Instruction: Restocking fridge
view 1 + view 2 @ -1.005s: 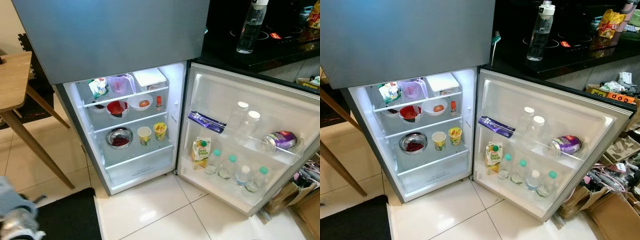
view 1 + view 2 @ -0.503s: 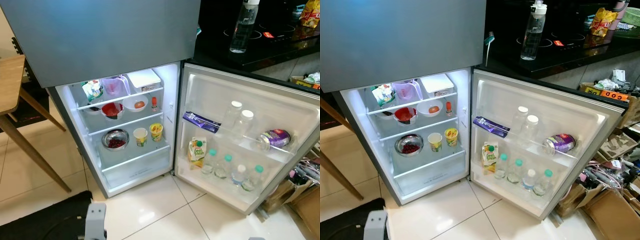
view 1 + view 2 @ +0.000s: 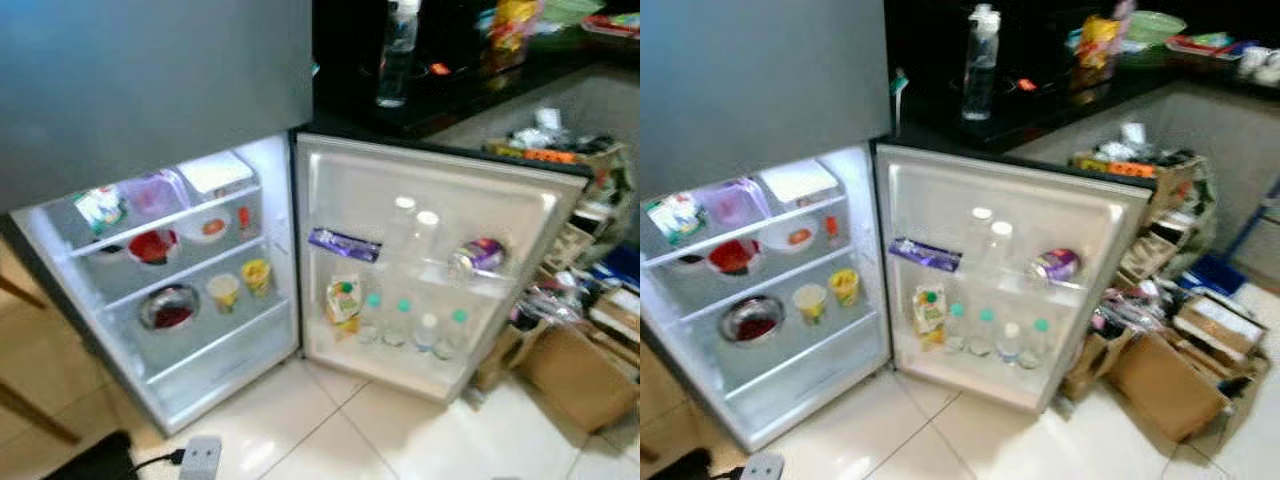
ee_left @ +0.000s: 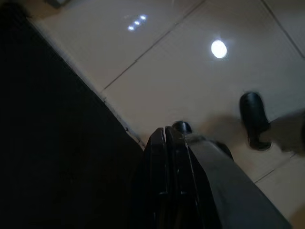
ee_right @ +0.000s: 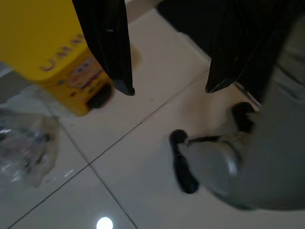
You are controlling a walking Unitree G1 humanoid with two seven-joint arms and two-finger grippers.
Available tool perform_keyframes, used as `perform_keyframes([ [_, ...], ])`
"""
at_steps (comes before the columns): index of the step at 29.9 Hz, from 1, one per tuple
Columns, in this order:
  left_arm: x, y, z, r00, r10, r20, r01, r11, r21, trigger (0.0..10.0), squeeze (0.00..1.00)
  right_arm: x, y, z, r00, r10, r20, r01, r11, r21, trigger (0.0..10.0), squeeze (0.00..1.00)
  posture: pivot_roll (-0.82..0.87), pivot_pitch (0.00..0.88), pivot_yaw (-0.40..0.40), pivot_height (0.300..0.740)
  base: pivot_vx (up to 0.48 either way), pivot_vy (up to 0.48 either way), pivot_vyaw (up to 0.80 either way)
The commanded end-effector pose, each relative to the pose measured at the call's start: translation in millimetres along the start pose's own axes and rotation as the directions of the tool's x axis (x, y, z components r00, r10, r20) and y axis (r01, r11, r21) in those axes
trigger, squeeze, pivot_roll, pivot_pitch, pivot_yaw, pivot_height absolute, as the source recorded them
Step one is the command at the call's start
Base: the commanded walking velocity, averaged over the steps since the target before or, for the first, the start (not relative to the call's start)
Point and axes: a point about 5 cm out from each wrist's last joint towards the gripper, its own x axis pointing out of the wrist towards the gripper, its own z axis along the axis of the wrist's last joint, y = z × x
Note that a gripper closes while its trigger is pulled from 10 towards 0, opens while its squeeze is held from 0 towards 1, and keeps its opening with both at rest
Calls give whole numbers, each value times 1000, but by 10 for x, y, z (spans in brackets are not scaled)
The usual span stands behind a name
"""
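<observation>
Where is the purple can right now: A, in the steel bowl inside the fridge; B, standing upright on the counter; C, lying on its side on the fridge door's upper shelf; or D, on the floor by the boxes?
C: the purple can lies on its side on the upper shelf of the open fridge door, right of two clear bottles.

We are in a home kitchen: an open fridge (image 3: 200,290) stocked with bowls and bottles stands beside a dark counter (image 3: 1060,95) carrying a cooktop and a water bottle (image 3: 980,60), with cardboard boxes (image 3: 1170,370) on the pale tiled floor (image 3: 360,430).
</observation>
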Motion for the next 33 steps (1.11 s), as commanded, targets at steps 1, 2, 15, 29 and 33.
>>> perform_keyframes([
  [1,8,-8,50,1000,-12,13,11,1000,15,10000,0,-9,-37,9,1000,-9,-1,9,1000,-4,10000,0,-106,0,17,740,0,0,-756],
  [2,9,-17,51,1000,-18,12,18,1000,16,10000,0,-10,-42,11,1000,-8,-1,8,1000,-6,10000,0,-106,0,17,740,0,0,-756],
  [15,17,-70,68,999,-47,16,47,999,3,10000,0,-22,-89,1,1000,-20,1,20,999,-34,10000,0,-105,0,24,740,0,0,-583],
  [29,0,-84,-18,998,-64,19,65,997,-39,10000,0,-4,-27,-16,1000,-29,-12,27,993,-119,10000,0,-89,0,6,740,0,0,0],
  [33,-9,-131,-89,996,-91,1,91,996,-15,10000,0,-8,-44,-26,999,-36,-17,33,991,-132,10000,0,-86,0,-3,740,0,0,0],
])
